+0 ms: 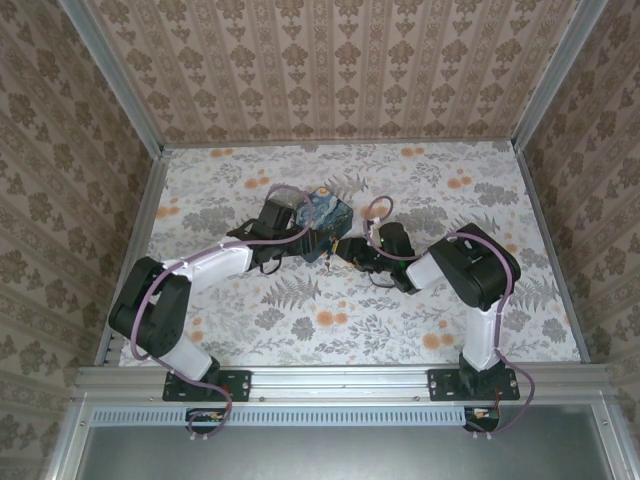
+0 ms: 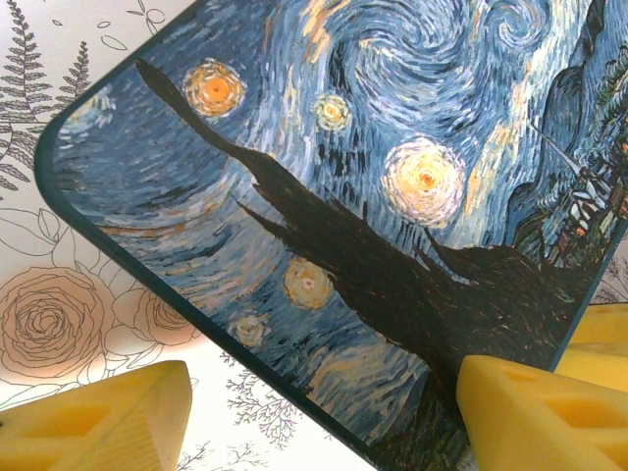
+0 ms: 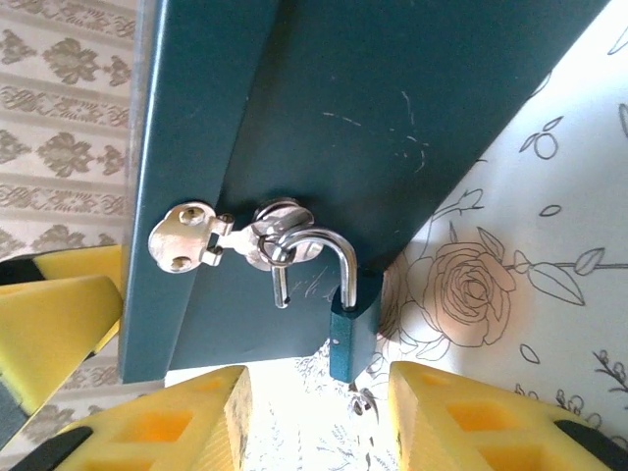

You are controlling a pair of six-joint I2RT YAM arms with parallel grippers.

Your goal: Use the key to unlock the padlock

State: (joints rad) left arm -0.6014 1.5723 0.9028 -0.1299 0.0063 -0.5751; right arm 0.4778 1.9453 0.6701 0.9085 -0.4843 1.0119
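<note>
Table (image 1: 400, 330): I see floral cloth lying bare around both claws, except where the painted box lies. The rails and papered walls are well apart from them.
Painted box (image 2: 324, 196): it lies straight ahead of the left claw with its blue-and-yellow face toward that camera. One rounded corner points off to the side, and the long lower edge runs slantwise across the claw's gap.
Left arm (image 1: 215, 262): it is folded at the elbow, with the forearm stretched toward the table's middle and the wrist at the box.
Right arm (image 1: 470, 265): the elbow is high and the forearm slopes inward, so its wrist comes near the left one.
Left claw (image 2: 324, 392): the fingers are spread wide. One is over the box's edge and the other is over cloth, clear of the box.
Right claw (image 3: 316, 378): the fingers are apart and I see nothing pinched between them.
Hasp (image 3: 191, 235): it sits on the box's dark wall, farther from the right claw than the lock.
Padlock (image 3: 353, 329): it hangs just beyond the right claw's gap, close to the box wall. The long axis aims at the gap, with the bottom end nearest the claw.
Shackle (image 3: 324, 240): it is threaded through the hasp loop, with one leg free of the body.
Small silvery piece (image 3: 363, 400): it is at the lock's bottom end, but it is too small for me to identify.
</note>
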